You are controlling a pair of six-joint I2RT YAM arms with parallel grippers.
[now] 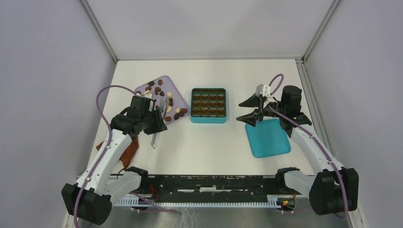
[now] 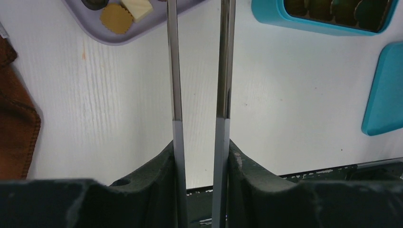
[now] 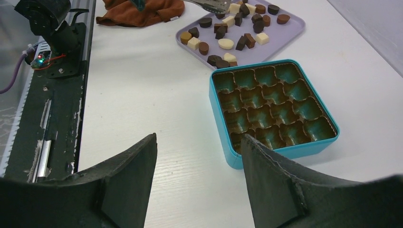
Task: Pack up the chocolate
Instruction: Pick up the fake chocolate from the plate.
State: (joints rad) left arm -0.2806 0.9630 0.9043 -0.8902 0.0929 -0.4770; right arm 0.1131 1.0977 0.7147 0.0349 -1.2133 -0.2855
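Observation:
Several small dark, tan and cream chocolate pieces point(image 1: 161, 95) lie on the lilac tray point(image 1: 167, 80) at the back left. They also show in the right wrist view point(image 3: 233, 28). My left gripper point(image 1: 158, 121) is shut on metal tongs point(image 1: 163, 104), whose two blades point(image 2: 176, 71) reach toward the tray's near edge point(image 2: 119, 40). The tong tips are out of the left wrist view. The teal box point(image 1: 208, 105) with a grid of cells stands mid-table, and its cells point(image 3: 273, 104) look empty. My right gripper point(image 1: 249, 110) is open and empty, right of the box.
A teal lid point(image 1: 267, 137) lies flat under and in front of the right gripper. A reddish-brown cloth point(image 1: 128, 152) lies at the front left beside the left arm. The black base rail point(image 1: 214, 183) runs along the near edge.

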